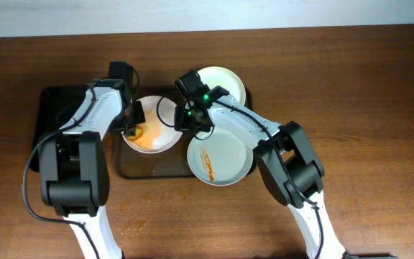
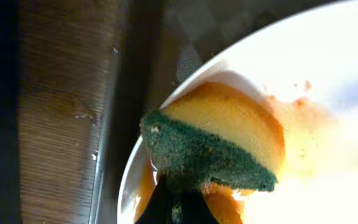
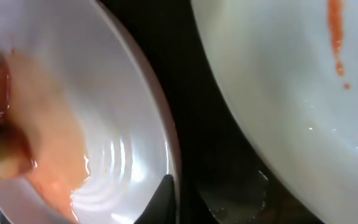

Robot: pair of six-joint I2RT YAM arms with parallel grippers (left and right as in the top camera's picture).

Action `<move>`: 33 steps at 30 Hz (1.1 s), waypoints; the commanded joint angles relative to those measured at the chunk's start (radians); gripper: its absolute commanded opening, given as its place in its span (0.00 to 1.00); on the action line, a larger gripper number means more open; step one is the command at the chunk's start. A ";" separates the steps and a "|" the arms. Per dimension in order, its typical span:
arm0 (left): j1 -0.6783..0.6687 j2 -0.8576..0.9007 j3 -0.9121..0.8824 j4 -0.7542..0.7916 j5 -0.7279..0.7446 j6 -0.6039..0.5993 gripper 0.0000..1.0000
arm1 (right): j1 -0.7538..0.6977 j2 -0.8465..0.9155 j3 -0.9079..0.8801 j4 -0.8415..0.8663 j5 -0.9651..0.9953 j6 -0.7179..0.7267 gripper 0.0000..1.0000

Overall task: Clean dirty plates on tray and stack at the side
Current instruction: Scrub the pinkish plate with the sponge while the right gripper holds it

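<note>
While the sauce-smeared plate [image 1: 160,137] sits at the left end of the brown tray [image 1: 149,171], we see it lying between both arms: the left claw [image 2: 173,202], clenched on a green-backed sponge [image 2: 210,149], presses at its left edge. The right claw [image 3: 160,199] seems to pinch the opposite rim, so we judge the wipe must sweep rightward.

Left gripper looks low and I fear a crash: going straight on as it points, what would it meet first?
Beyond the sponge that the left gripper holds, the first thing is the sauce-smeared plate, which the sponge seems to touch; depth is hard to judge.
</note>
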 commanded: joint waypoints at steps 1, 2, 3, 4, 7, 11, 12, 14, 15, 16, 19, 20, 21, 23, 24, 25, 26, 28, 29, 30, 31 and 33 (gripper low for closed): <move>0.006 0.029 -0.014 0.004 0.467 0.238 0.01 | 0.001 0.019 -0.002 -0.011 0.002 -0.028 0.04; 0.006 0.029 -0.014 0.025 0.504 0.256 0.01 | 0.001 0.019 -0.002 -0.011 0.002 -0.028 0.04; 0.006 0.029 -0.014 0.065 0.498 0.256 0.01 | 0.001 0.019 -0.002 -0.011 0.002 -0.028 0.04; 0.006 0.029 -0.014 0.106 0.480 0.250 0.01 | 0.002 0.019 -0.002 -0.011 0.002 -0.028 0.04; 0.006 0.030 -0.014 0.215 0.335 0.211 0.01 | 0.002 0.019 -0.002 -0.011 0.002 -0.028 0.04; 0.006 0.030 -0.014 0.183 0.094 0.125 0.01 | 0.002 0.019 -0.002 -0.011 0.014 -0.028 0.04; 0.006 0.030 -0.014 0.129 0.047 0.087 0.01 | 0.002 0.019 -0.002 -0.011 0.014 -0.028 0.04; 0.006 0.029 -0.013 0.014 0.038 0.042 0.01 | 0.002 0.019 -0.002 -0.011 0.013 -0.028 0.04; 0.006 0.029 -0.011 -0.059 0.038 0.038 0.01 | 0.002 0.019 -0.002 -0.011 0.013 -0.028 0.04; 0.008 0.029 -0.010 -0.098 0.039 0.038 0.01 | 0.002 0.019 -0.002 -0.011 0.013 -0.028 0.04; 0.007 0.029 0.011 -0.232 0.059 0.039 0.01 | 0.002 0.019 -0.002 -0.011 0.013 -0.028 0.04; 0.007 0.029 0.021 -0.267 0.097 0.049 0.01 | 0.002 0.019 -0.002 -0.011 0.013 -0.028 0.04; 0.007 0.029 0.024 -0.282 0.150 0.092 0.01 | 0.002 0.019 -0.002 -0.011 0.013 -0.028 0.04; 0.007 0.029 0.025 -0.311 0.360 0.252 0.01 | 0.002 0.019 -0.002 -0.011 0.013 -0.028 0.04; 0.007 0.029 0.025 -0.325 0.396 0.272 0.01 | 0.002 0.019 -0.002 -0.011 0.013 -0.028 0.04; 0.007 0.029 0.025 -0.349 0.398 0.272 0.01 | 0.002 0.019 -0.002 -0.011 0.013 -0.028 0.04; 0.007 0.029 0.025 -0.379 0.395 0.272 0.01 | 0.002 0.019 -0.002 -0.011 0.013 -0.028 0.04; 0.007 0.029 0.025 -0.412 0.394 0.272 0.01 | 0.002 0.019 -0.002 -0.011 0.013 -0.028 0.04; 0.007 0.029 0.025 -0.394 0.380 0.267 0.01 | 0.002 0.019 -0.002 -0.011 0.013 -0.028 0.04; 0.007 0.029 0.025 -0.309 0.328 0.210 0.01 | 0.002 0.019 -0.002 -0.011 0.013 -0.028 0.04; 0.007 0.029 0.025 -0.255 0.299 0.177 0.01 | 0.002 0.019 -0.002 -0.011 0.013 -0.028 0.04; 0.007 0.030 0.025 -0.132 0.261 0.150 0.01 | 0.002 0.019 -0.002 -0.011 0.014 -0.028 0.04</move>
